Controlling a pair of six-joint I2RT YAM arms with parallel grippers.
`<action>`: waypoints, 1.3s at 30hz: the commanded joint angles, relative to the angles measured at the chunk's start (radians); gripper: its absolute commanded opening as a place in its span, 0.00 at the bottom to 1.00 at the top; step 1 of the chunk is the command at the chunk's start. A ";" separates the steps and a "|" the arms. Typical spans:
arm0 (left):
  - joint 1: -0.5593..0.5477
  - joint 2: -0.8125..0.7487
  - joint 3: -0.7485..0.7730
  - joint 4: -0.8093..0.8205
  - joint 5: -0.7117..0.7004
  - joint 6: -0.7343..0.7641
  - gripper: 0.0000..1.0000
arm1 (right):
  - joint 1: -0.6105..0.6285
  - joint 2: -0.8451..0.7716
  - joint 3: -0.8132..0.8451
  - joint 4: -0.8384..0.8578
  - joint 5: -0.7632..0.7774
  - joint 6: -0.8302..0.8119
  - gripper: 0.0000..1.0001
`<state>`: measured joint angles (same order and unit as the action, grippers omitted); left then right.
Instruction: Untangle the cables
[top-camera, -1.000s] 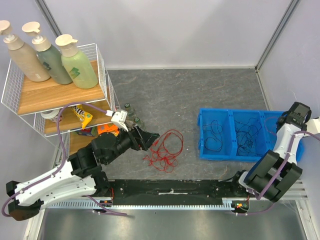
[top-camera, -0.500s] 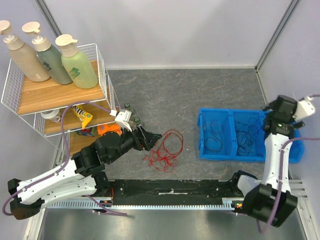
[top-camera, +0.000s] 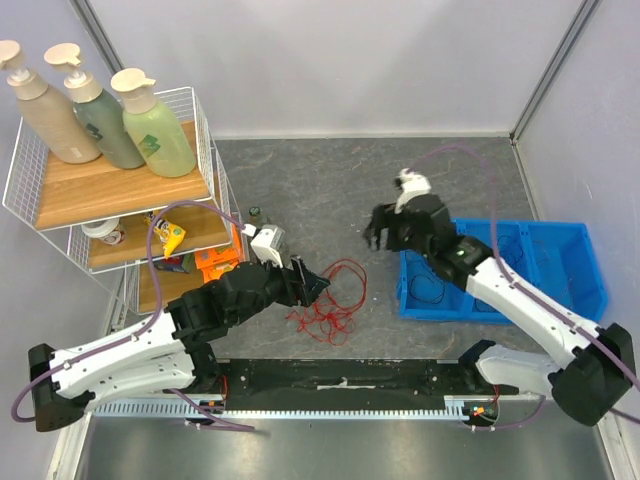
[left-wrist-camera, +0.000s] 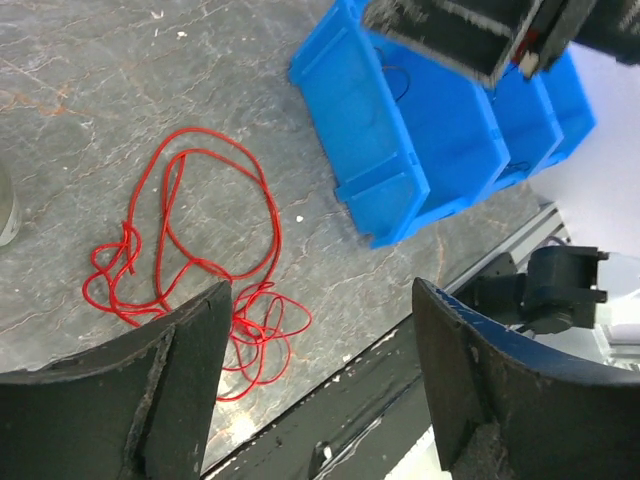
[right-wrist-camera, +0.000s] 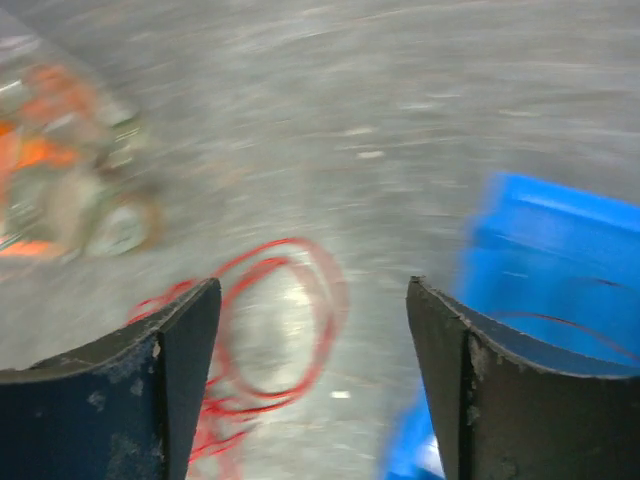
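Observation:
A loose tangle of red cables (top-camera: 328, 300) lies on the grey table, seen too in the left wrist view (left-wrist-camera: 190, 260) and, blurred, in the right wrist view (right-wrist-camera: 285, 320). My left gripper (top-camera: 312, 284) hovers at the tangle's left edge, open and empty (left-wrist-camera: 320, 300). My right gripper (top-camera: 383, 236) hangs above the table between the tangle and the blue bin (top-camera: 560, 262), open with nothing between its fingers (right-wrist-camera: 315, 290). A thin black cable (left-wrist-camera: 398, 82) lies in the bin's nearest compartment.
A wire shelf (top-camera: 60, 205) with three pump bottles stands at the left, with small items on its lower tiers. A small jar (top-camera: 255, 214) sits beside it, and an orange object (top-camera: 215, 262) sits on its lower tier. The black rail (top-camera: 340, 380) runs along the near edge.
My right arm has swung from over the bin's right end to the bin's left side, and its gripper has opened. My left gripper has edged right toward the red tangle.

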<state>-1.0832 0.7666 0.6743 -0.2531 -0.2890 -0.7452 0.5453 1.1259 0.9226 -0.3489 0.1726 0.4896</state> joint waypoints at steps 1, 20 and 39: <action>0.002 -0.004 0.005 -0.057 -0.035 0.029 0.76 | 0.186 0.070 -0.054 0.240 -0.296 0.061 0.77; -0.001 0.376 -0.035 -0.097 -0.144 -0.077 0.55 | 0.469 -0.055 -0.289 0.249 -0.098 0.204 0.73; -0.001 0.120 0.116 0.026 0.163 0.211 0.04 | 0.469 -0.069 -0.278 0.225 -0.076 0.135 0.79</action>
<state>-1.0840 1.0107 0.6750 -0.3225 -0.2626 -0.6788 1.0119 1.0756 0.6266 -0.1387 0.0803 0.6659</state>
